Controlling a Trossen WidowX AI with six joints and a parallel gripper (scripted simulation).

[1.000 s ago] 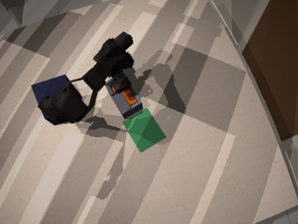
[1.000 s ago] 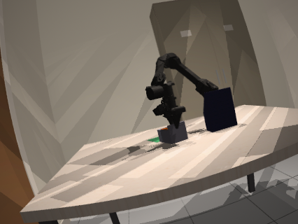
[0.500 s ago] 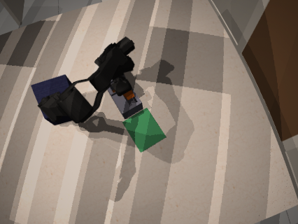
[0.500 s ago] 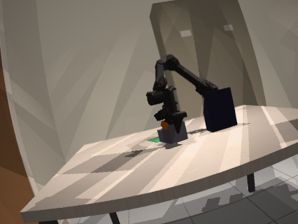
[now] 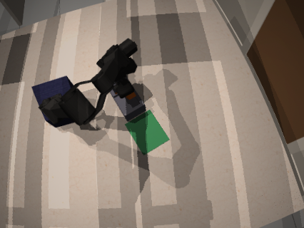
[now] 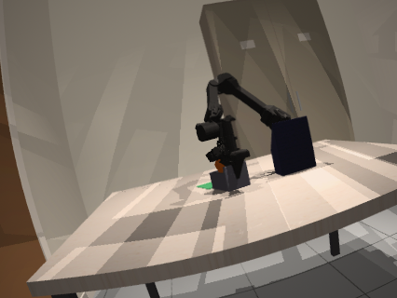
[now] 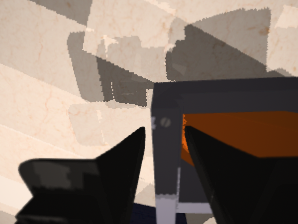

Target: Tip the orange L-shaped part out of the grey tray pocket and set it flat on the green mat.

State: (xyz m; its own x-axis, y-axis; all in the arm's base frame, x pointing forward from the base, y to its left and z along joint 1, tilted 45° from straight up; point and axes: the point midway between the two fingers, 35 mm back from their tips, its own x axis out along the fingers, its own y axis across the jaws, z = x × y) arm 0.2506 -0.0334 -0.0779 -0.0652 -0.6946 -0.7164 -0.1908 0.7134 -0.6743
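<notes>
Gripper (image 7: 165, 145) low over the grey tray (image 7: 167, 107), fingers partly spread with the tray's end wall between them. In the wrist view the left finger (image 7: 125, 160) hangs outside the tray's wall over the table (image 7: 45, 100); the right finger (image 7: 220, 170) is over the orange part (image 7: 240, 132), contact can't be confirmed. Part is in the tray pocket at right of centre of that view; tilt unclear.

Top view: arm (image 5: 114, 65) covers only the tray's upper part, only a sliver of orange (image 5: 131, 95) showing mid-frame. Green mat (image 5: 147, 132) touches the tray's lower-right end.

Exterior view: gripper (image 6: 223, 160) at the tray (image 6: 230, 179), orange (image 6: 218, 165) peeking at its top edge, dark blue box (image 6: 294, 144) to the right.
</notes>
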